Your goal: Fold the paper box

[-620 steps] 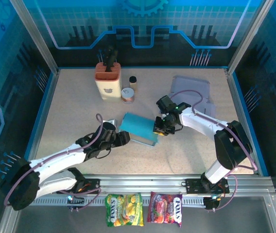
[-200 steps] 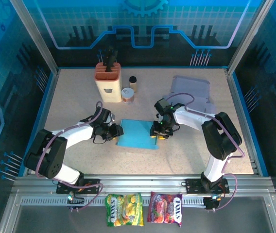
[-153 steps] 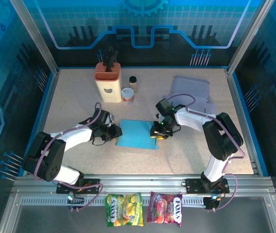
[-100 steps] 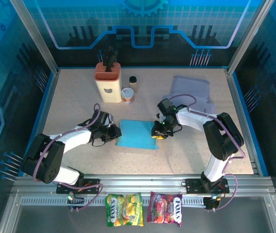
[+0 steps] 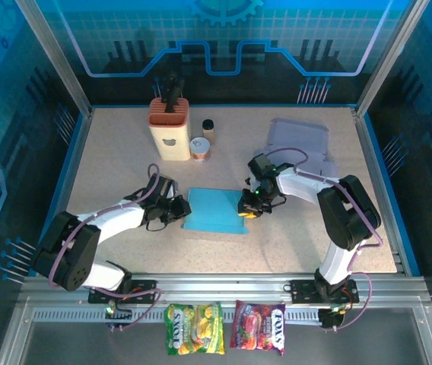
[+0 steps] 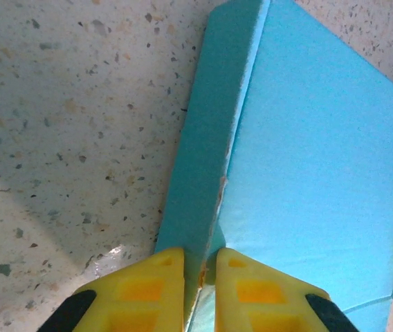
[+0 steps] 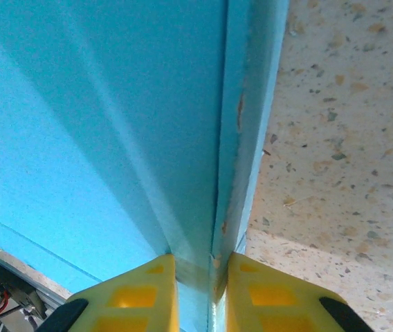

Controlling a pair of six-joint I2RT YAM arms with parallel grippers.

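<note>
Lettering on the snack bags (image 5: 194, 328) defeats us. Left end effector (image 6: 200, 261) and right end effector (image 7: 202, 263) pinch opposite edges of the paper box (image 5: 216, 211); bare desk (image 5: 125, 156) surrounds it.

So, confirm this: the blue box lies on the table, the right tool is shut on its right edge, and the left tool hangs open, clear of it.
Wrong about the left tool: the left wrist view shows it shut on the left edge of the box, not open and clear. The rest stands: box on the table, right tool shut on its right edge.
</note>
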